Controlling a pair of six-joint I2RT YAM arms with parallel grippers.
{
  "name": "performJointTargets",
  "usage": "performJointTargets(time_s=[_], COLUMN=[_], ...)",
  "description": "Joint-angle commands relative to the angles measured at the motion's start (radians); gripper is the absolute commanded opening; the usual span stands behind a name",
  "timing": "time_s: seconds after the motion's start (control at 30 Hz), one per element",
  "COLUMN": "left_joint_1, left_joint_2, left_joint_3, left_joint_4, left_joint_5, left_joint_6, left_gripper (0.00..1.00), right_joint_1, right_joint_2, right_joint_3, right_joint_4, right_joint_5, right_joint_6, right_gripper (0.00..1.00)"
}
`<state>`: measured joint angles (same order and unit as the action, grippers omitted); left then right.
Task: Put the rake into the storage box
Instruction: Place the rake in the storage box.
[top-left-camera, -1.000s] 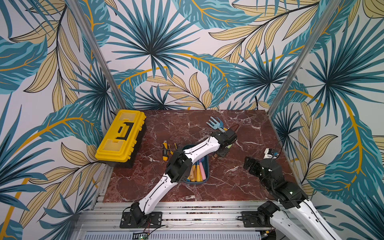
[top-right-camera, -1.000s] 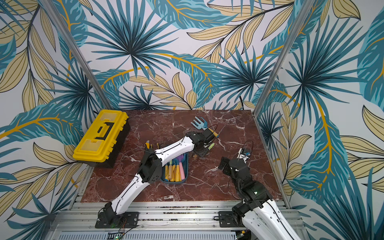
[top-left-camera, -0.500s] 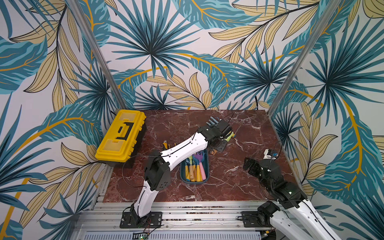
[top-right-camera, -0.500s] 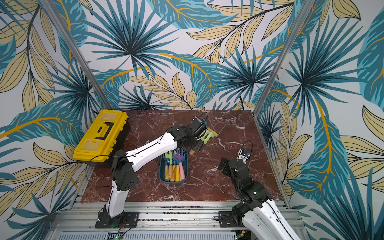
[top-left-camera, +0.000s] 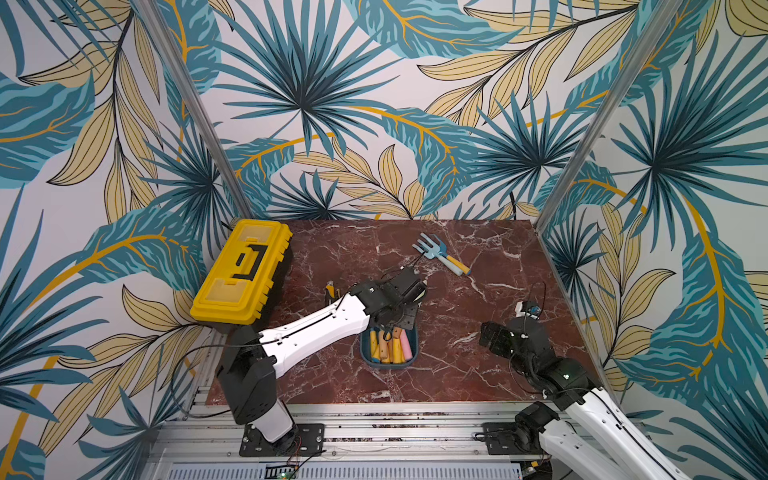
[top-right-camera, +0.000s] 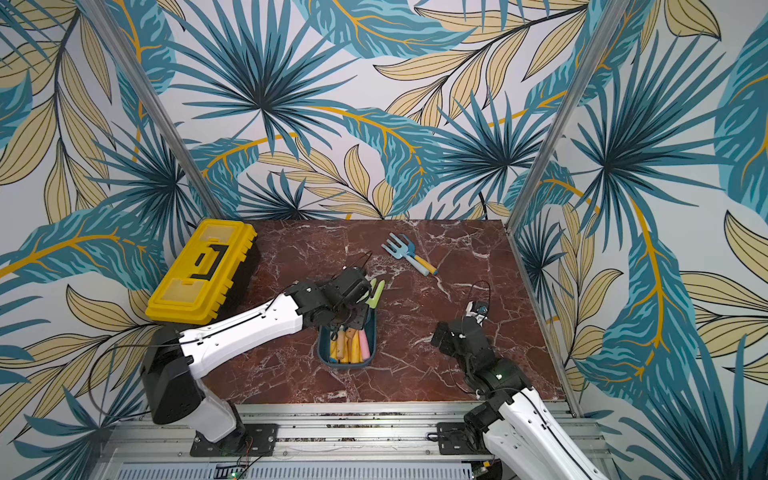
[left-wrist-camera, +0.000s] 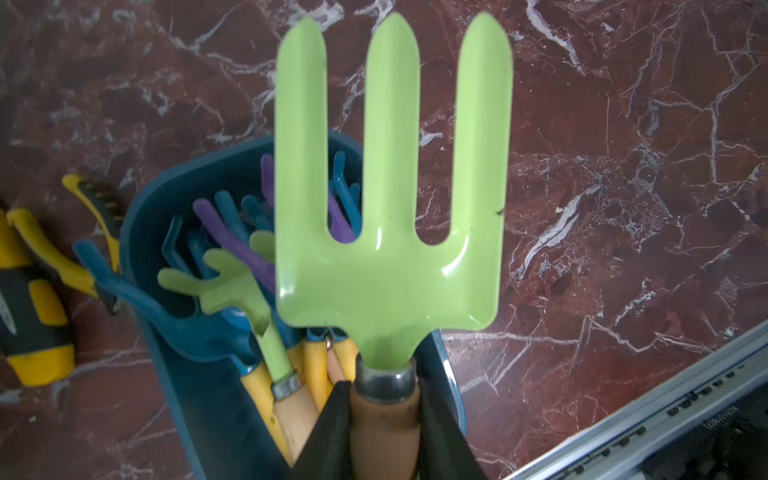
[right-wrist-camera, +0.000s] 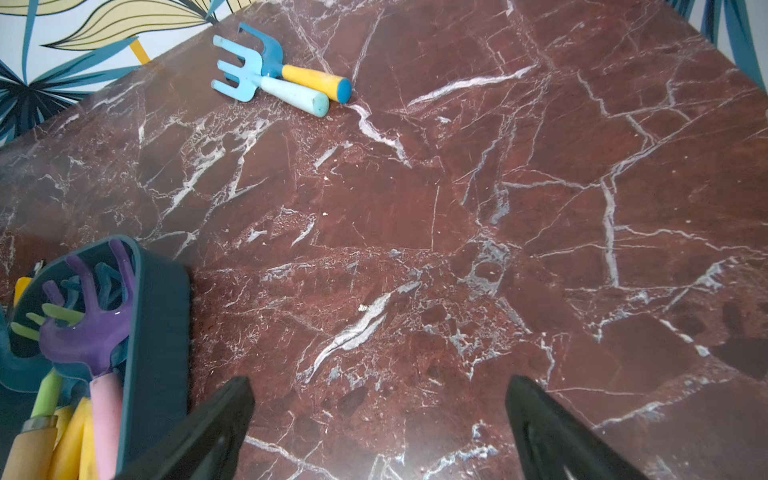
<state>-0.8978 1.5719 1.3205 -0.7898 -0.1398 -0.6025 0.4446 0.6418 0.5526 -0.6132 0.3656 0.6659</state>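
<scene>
**Top views:** your left jaws hold the green rake over the 12 o'clock end of the storage box, tines pointing about 12. Two blue rakes lie on the desk toward 1 o'clock.
**Left wrist:** only here do you see the jaws clamped on the rake's wooden handle.
**Right wrist:** your right jaws stand wide, holding nothing, near the box.

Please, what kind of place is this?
Most likely a robot test booth in a laboratory: a left arm and a right arm bolted to a metal rail, a marble-look table, and leaf-print walls closing it in.
</scene>
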Motion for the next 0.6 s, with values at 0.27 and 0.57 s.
performJointTargets(time_s=[0.27,0.57], left_joint_1=[-0.003,-0.002], left_joint_2=[-0.111,-0.092], left_joint_3=[-0.219,-0.302], left_joint_4=[0.049,0.086], left_joint_5=[-0.033,-0.057], left_joint_6=[-0.224,-0.277], left_gripper=[0.07,0.07], right_joint_1=[-0.001,-0.001], right_joint_2=[0.092,0.141], right_joint_3=[-0.014,-0.001], right_joint_4=[0.055,0.084], right_joint_5=[-0.053,-0.086], right_joint_6=[0.047,0.063], right_gripper=[0.99,0.99])
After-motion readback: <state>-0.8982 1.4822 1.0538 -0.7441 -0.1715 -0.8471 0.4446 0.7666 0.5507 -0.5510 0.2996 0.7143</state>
